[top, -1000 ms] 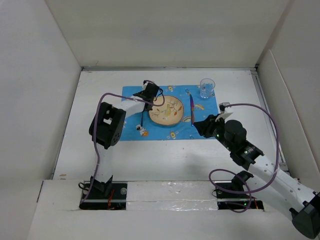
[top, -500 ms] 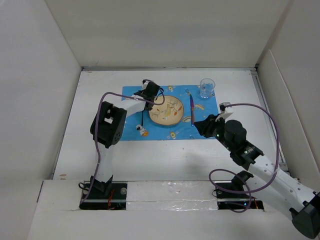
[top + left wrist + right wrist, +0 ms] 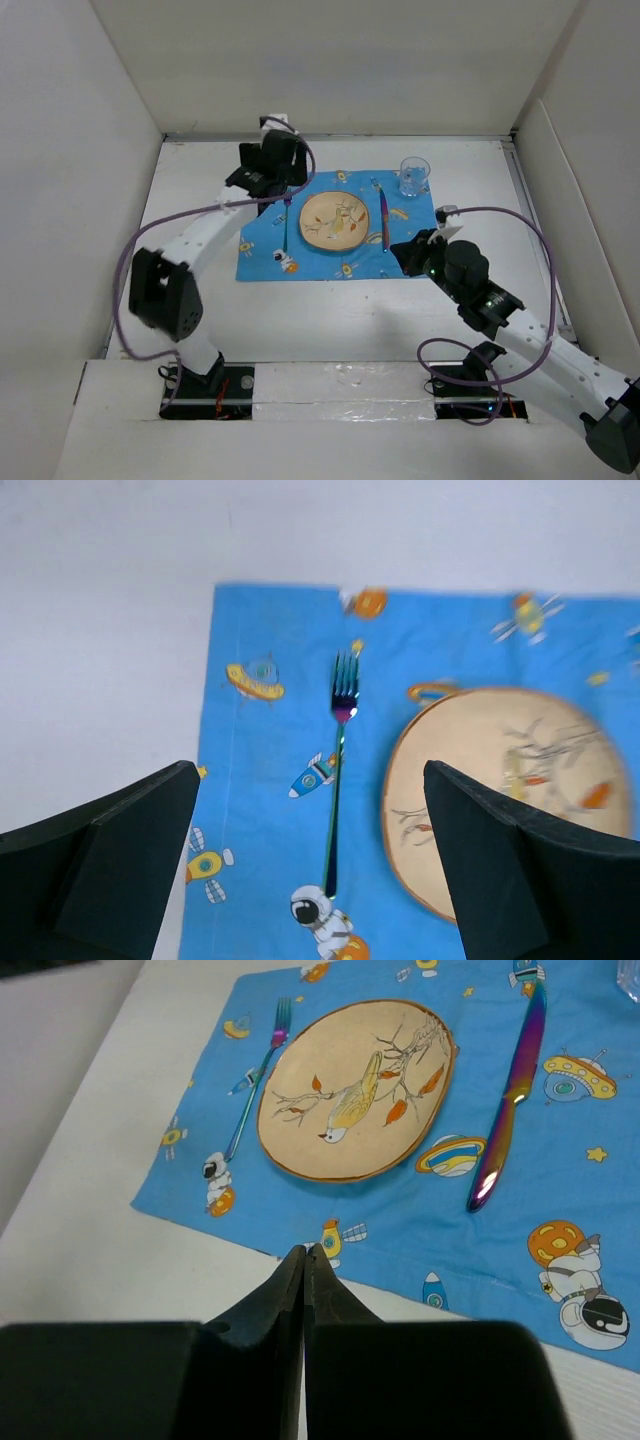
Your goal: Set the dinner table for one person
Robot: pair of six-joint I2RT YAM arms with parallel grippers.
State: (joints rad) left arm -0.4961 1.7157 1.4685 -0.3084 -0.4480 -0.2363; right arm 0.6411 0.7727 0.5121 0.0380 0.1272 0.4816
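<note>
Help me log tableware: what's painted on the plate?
The plate shows a yellow bird on branches with orange leaves; right wrist view.

From high above and behind the near edge, we look down on the large flat white dinner table [image 3: 330, 310], the blue cartoon-print placemat [image 3: 258, 250] small at its centre. Our left wrist view hangs close over the placemat's left part, facing almost straight down on the iridescent metal fork [image 3: 337, 780] and most of the round tan bird-painted plate [image 3: 500, 790]. Our right wrist view sits low by the placemat's near edge, looking obliquely toward the far side. Fork and plate appear in all three views; the iridescent metal knife [image 3: 510, 1100] only in the overhead and right wrist views.
</note>
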